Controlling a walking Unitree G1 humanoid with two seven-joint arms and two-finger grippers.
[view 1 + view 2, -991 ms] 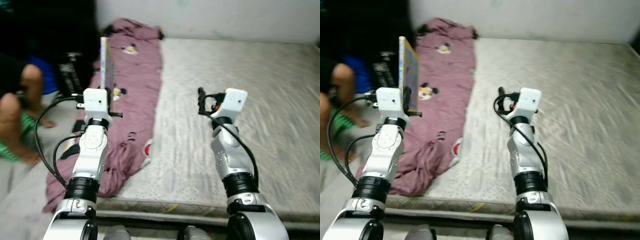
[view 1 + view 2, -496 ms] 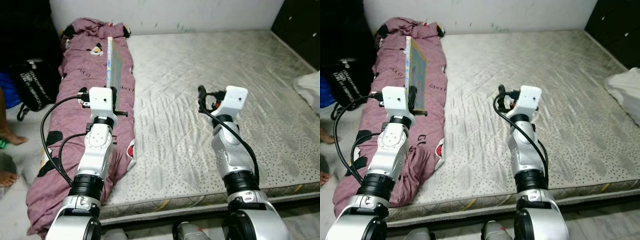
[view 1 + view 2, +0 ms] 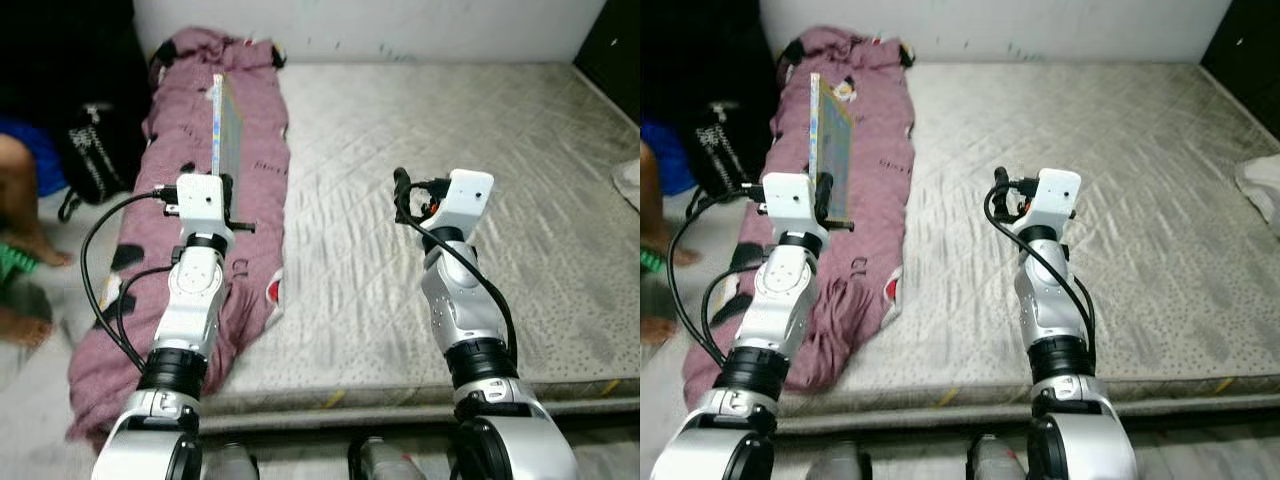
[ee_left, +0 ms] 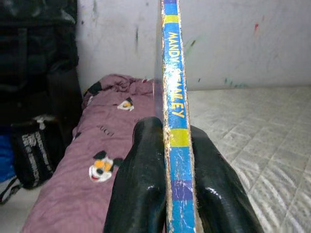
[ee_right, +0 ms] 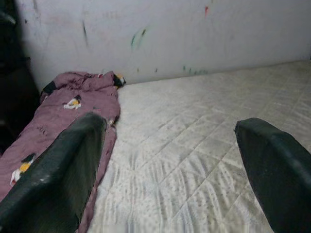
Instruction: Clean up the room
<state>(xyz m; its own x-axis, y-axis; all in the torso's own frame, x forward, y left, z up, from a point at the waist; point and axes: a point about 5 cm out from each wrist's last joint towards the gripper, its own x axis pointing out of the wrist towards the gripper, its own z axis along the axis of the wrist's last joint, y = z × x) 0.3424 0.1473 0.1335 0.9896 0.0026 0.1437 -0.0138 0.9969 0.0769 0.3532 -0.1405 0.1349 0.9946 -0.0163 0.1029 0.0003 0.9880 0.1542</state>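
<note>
In the left eye view, the left gripper (image 3: 222,185) is holding a thin book (image 3: 222,120) upright on its edge above a mauve blanket (image 3: 190,250) that is lying along the left side of a bare grey mattress (image 3: 420,130). The right gripper (image 3: 400,195) is hovering over the middle of the mattress with nothing in it. A black bag (image 3: 95,150) is standing on the floor beside the blanket, and a person's bare leg (image 3: 25,215) is showing at the left edge.

In the right eye view, a white cloth (image 3: 1262,185) is lying at the mattress's right edge.

In the left wrist view, the two black fingers (image 4: 141,189) are pinching the book's blue and yellow spine between them, with the blanket and a marked white wall (image 4: 243,43) beyond.

In the right wrist view, the fingers (image 5: 58,174) are standing wide apart over the mattress, pointing toward the wall.
</note>
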